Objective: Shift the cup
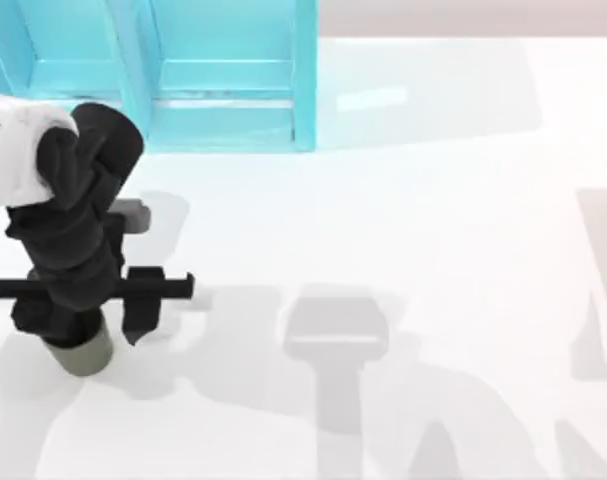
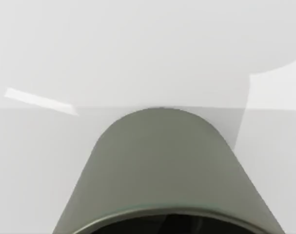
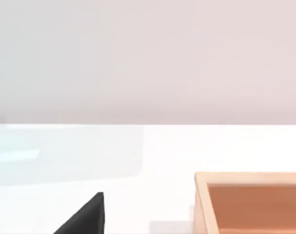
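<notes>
Left arm's black gripper [image 1: 78, 335] dominates the top view, low on the table's [image 1: 403, 220] left side, directly over the cup [image 1: 86, 352] (olive-grey, poking out just beneath it); fingers appear clamped round the cup. Turquoise shelf unit [image 1: 223, 70] stands well beyond the gripper. Left wrist view: cup [image 2: 160, 170] right at the gripper, dark mouth toward camera. Right wrist view: wooden box [image 3: 250, 202], a dark finger [image 3: 87, 217]; right gripper's state can't be told.

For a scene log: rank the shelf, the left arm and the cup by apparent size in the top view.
1. shelf, cut off by the frame edge.
2. left arm; it is nearer the camera, so it looks bigger.
3. cup, partly hidden under the arm.
</notes>
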